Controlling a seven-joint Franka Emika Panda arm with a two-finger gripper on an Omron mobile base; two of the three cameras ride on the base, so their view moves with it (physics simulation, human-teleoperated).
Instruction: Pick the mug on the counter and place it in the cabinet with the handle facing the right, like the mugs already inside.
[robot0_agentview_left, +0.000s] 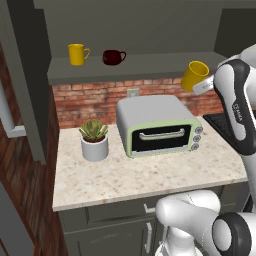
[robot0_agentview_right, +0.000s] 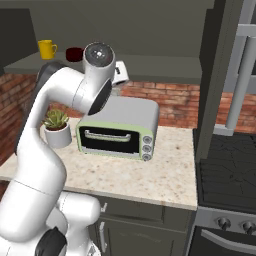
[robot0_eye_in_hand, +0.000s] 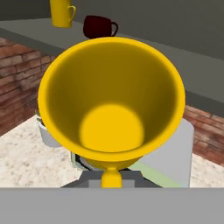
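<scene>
Mug (robot0_agentview_left: 194, 74), amber, held clenched in the gripper (robot0_agentview_left: 204, 86) and lifted up off the bench (robot0_agentview_left: 140, 175), tilted, above and to the right of the toaster oven (robot0_agentview_left: 159, 125). Its open mouth faces the hand camera. On the cabinet (robot0_agentview_left: 135, 65) shelf, above and left of the oven, stand a lemon-yellow mug (robot0_agentview_left: 77, 54) and a dark red mug (robot0_agentview_left: 113, 56) (handles pointing right). A potted plant (robot0_agentview_left: 94, 139) sits left of the oven.

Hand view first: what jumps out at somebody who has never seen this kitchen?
The amber mug gapes straight at the camera, held up in the air by the shut pincer near the cabinet shelf. Farther left on that shelf stand a lemon-yellow mug and a squat dark red mug. Below, on the speckled counter, sit a toaster oven and a potted succulent.
</scene>
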